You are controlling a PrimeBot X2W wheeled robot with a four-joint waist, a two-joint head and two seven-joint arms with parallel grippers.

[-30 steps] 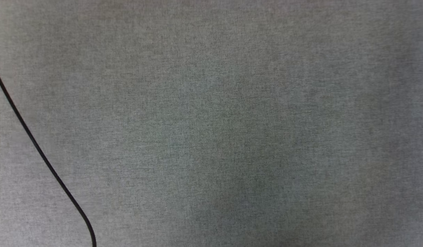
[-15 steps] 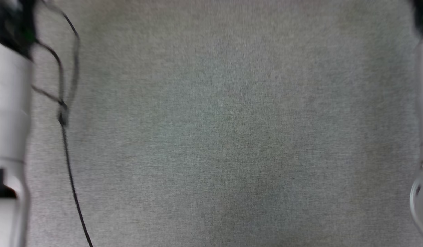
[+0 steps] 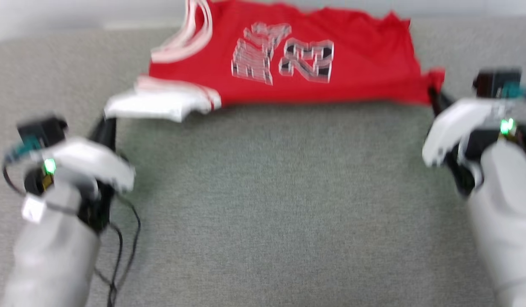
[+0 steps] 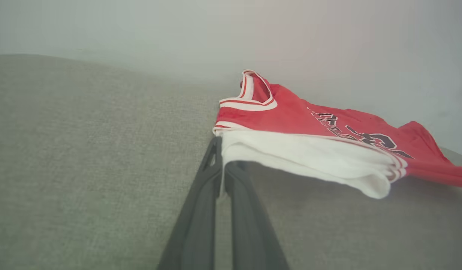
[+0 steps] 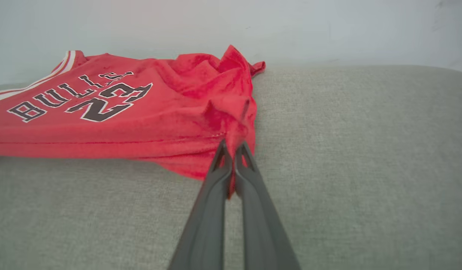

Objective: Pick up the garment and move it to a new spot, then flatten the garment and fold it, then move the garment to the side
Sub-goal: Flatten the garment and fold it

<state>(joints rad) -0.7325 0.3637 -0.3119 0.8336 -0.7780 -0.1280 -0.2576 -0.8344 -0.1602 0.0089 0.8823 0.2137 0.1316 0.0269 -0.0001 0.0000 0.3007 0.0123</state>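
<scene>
The garment (image 3: 314, 81) is a red jersey with black "23" and white sleeves, stretched across the far part of the grey surface. My left gripper (image 3: 109, 123) is shut on its white sleeve (image 4: 309, 157), the two dark fingers (image 4: 201, 202) pinching the sleeve's edge. At the other end my right gripper (image 3: 435, 98) is shut on a bunched red corner (image 5: 234, 123) of the garment (image 5: 103, 112). The near edge hangs slightly lifted between both grippers. The head view is blurred.
Grey fabric surface (image 3: 271, 204) covers the near and middle area. A pale wall (image 4: 178, 33) rises behind its far edge. A thin black cable (image 3: 117, 256) loops beside my left forearm (image 3: 53, 256).
The head camera has tilted up: earlier it showed bare grey fabric and a cable, then forearms at the edges, and now the garment and both grippers.
</scene>
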